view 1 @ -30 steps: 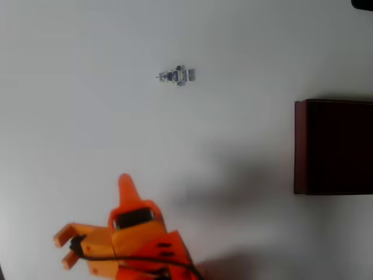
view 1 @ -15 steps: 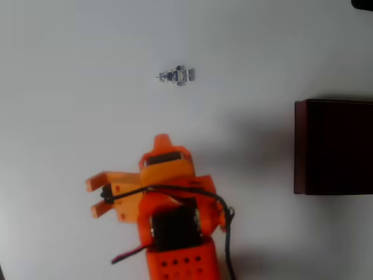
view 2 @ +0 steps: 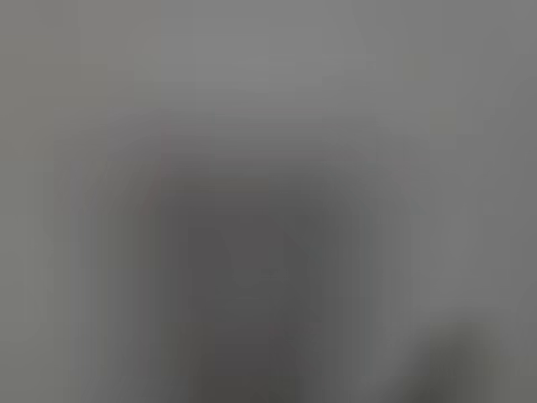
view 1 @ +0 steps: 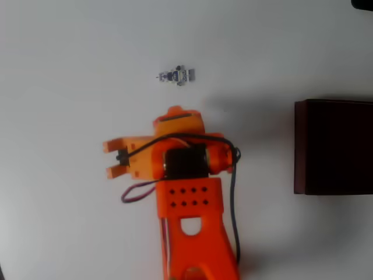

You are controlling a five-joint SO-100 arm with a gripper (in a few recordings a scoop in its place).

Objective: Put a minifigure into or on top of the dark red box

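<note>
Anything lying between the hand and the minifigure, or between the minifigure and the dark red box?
Nothing visible: bare table separates the hand from the minifigure, and the minifigure from the dark red box.

In the overhead view a plain, matte white worktop [view 1: 70,58] carries two things. A tiny pale grey toy minifigure with dark blue markings [view 1: 176,75] lies flat on its side toward twelve o'clock. A rectangular dark red box with an almost black inside [view 1: 333,146] sits at three o'clock, well apart from it, cut by the picture's edge.
</note>
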